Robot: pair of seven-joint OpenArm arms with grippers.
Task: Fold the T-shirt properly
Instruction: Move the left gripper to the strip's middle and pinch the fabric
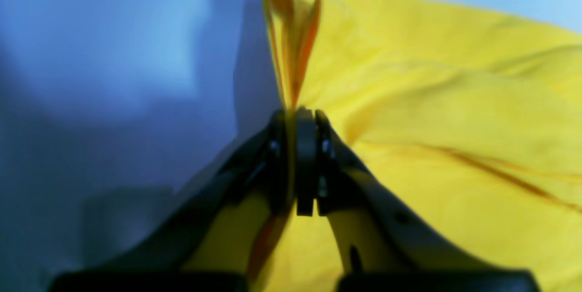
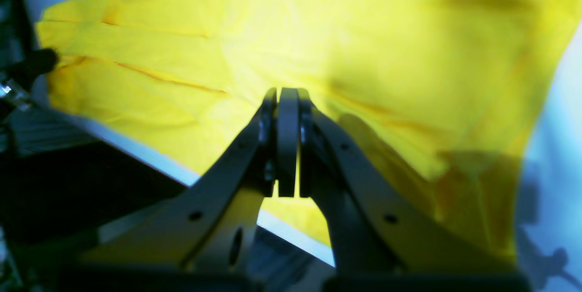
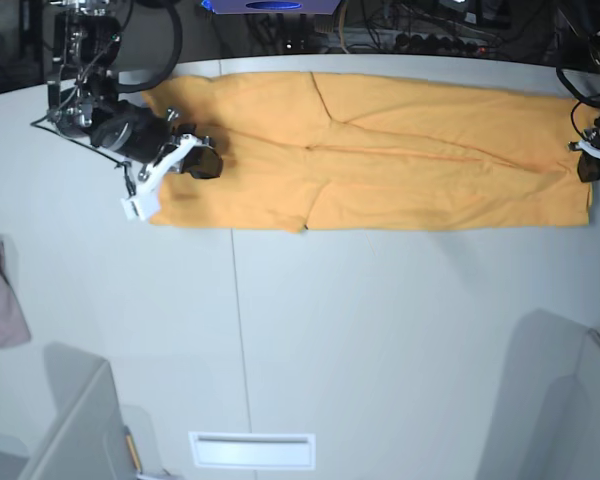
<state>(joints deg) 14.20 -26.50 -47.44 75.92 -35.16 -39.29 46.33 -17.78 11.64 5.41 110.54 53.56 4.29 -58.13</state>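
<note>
Two ends of the T-shirt (image 3: 380,150), a long orange-yellow band along the far edge of the bench (image 3: 380,330), lie by our arms. Our left fingers (image 1: 298,114) are pinched on a hem fold; our right fingers (image 2: 287,96) are shut above the cloth, holding nothing. We risk that thin pinch slipping, or one-sided lifting dragging the band askew.

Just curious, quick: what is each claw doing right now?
Left gripper: shut on the T-shirt edge.
Right gripper: shut, holding nothing visible.
</note>
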